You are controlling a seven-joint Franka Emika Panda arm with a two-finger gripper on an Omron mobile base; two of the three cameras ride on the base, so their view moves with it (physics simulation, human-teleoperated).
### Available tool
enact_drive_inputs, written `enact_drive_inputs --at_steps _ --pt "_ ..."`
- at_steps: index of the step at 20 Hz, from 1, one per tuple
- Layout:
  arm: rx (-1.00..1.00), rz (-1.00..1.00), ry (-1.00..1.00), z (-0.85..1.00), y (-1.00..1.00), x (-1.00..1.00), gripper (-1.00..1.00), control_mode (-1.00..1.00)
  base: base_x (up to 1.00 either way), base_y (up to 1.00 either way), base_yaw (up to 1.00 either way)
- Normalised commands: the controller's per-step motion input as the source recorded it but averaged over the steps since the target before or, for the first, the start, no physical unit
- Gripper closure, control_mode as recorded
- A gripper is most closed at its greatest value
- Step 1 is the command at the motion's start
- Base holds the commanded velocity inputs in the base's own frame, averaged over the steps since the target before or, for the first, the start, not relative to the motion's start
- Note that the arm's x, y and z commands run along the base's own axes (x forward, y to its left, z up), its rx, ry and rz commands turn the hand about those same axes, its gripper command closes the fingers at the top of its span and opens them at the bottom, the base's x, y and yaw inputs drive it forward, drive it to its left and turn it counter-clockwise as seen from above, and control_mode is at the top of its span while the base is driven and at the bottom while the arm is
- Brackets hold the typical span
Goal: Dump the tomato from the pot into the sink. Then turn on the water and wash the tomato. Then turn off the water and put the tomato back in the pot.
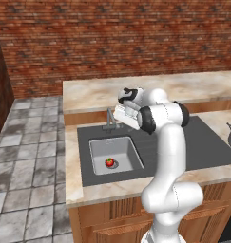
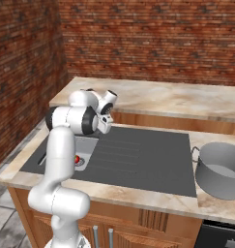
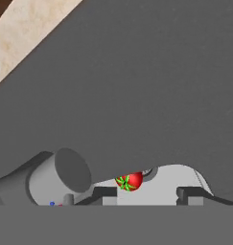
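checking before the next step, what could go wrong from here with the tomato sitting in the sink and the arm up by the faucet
1. The gripper sits close beside the faucet; a poorly aimed push could slip off without starting the water.
2. The tomato lies loose next to the drain in the sink, so it may roll when water hits it.
3. The pot stands far across the drainboard, a long carry back.

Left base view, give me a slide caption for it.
Tomato lies in the sink while the gripper hovers by the faucet.
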Motion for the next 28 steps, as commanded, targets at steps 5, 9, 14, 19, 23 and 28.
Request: enact_drive_inputs --at_steps 5,9,14,19,23,28 --pt "0.04 0.0 0.05 0.02 0.96 0.0 -1.0 -1.0 0.0 0.0 0.0" --pt "0.03 0.0 0.05 0.0 1.0 0.0 -1.0 -1.0 0.0 0.0 0.0" --pt "0.01 -0.01 0.01 0.34 0.39 -0.02 -1.0 -1.0 0.0 0.0 0.0" --pt "0.0 -0.04 -0.04 0.81 -0.21 -0.64 -1.0 -1.0 0.0 0.0 0.0" --pt "0.0 -0.01 -0.07 0.61 -0.05 -0.98 -1.0 -1.0 0.0 0.0 0.0" --pt "0.0 0.0 -0.07 0.2 0.0 -1.0 -1.0 -1.0 0.0 0.0 0.0"
